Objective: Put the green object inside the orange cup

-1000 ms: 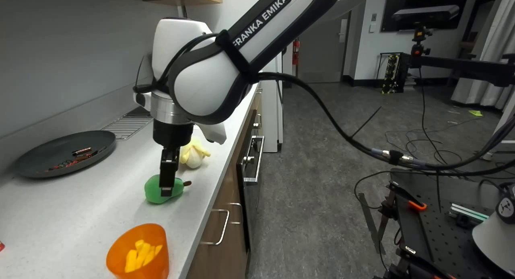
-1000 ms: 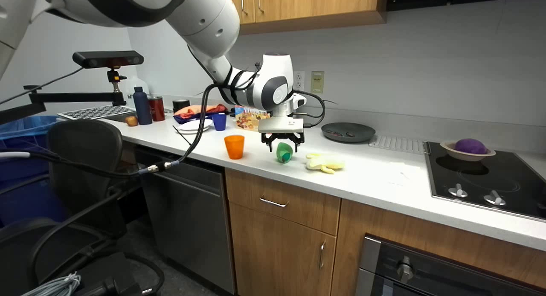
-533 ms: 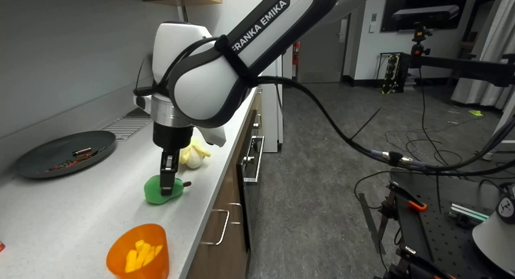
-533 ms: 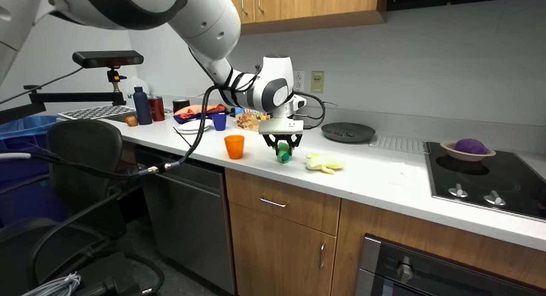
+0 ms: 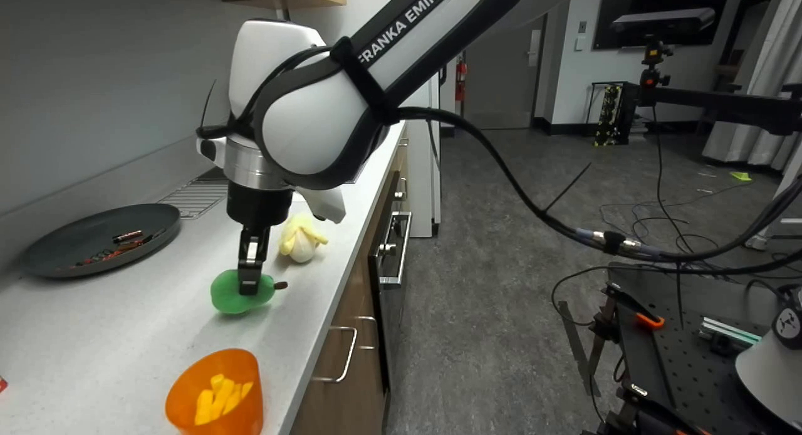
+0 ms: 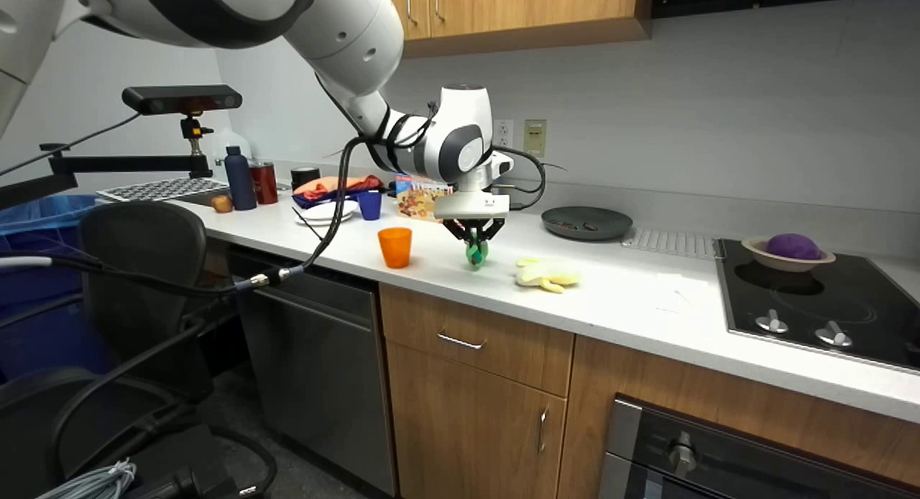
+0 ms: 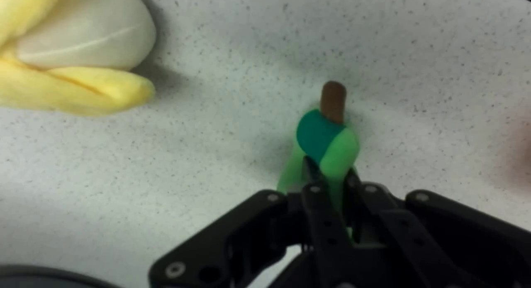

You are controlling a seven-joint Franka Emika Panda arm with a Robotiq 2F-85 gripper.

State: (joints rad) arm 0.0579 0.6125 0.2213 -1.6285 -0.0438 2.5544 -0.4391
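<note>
Pinched in the gripper, the green toy pear could perch and topple: yellow sticks occupy the orange cup, nearer in an exterior view.

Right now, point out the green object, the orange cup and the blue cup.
Green object (image 5: 227,294): in an exterior view, rounded body.
Orange cup (image 6: 395,249): in an exterior view, outer wall.
Blue cup (image 6: 370,206): in an exterior view, outer wall.
</note>
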